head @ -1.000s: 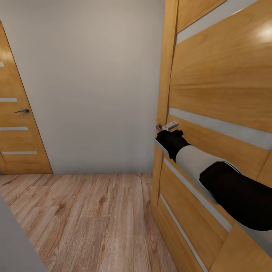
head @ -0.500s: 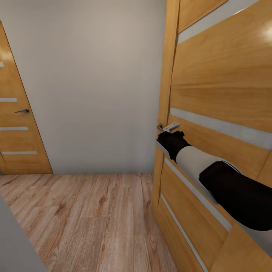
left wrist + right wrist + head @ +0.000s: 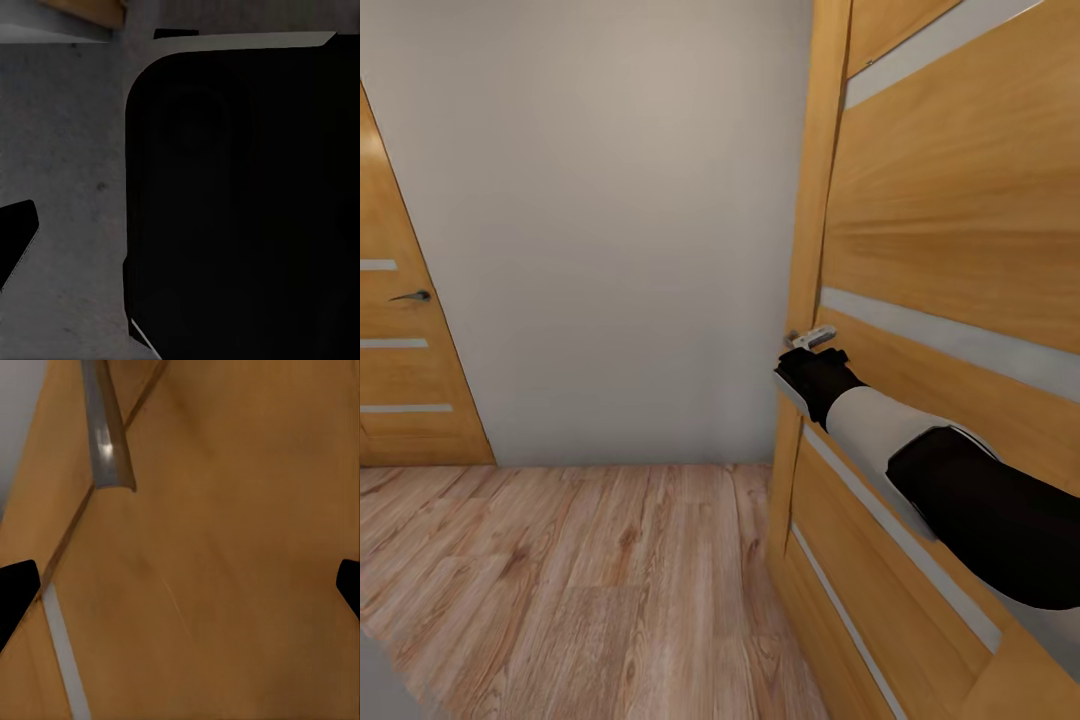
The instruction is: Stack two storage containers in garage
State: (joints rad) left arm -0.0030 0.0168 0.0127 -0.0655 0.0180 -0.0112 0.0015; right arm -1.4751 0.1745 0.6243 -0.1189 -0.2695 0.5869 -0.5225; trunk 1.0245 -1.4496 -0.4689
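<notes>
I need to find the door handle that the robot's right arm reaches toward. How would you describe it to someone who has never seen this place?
Start at the large wooden door with pale horizontal stripes, at the right of the head view. Follow the right arm along it to the door's edge beside the grey wall. The handle is the short silver lever just past the wrist, unlike the dark handle on the far door.

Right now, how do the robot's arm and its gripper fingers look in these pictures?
The right arm has a glossy black upper segment, a white forearm sleeve and a black wrist block. In the right wrist view, the right gripper has plain black fingertips at each side. No cables or markings are visible.
</notes>
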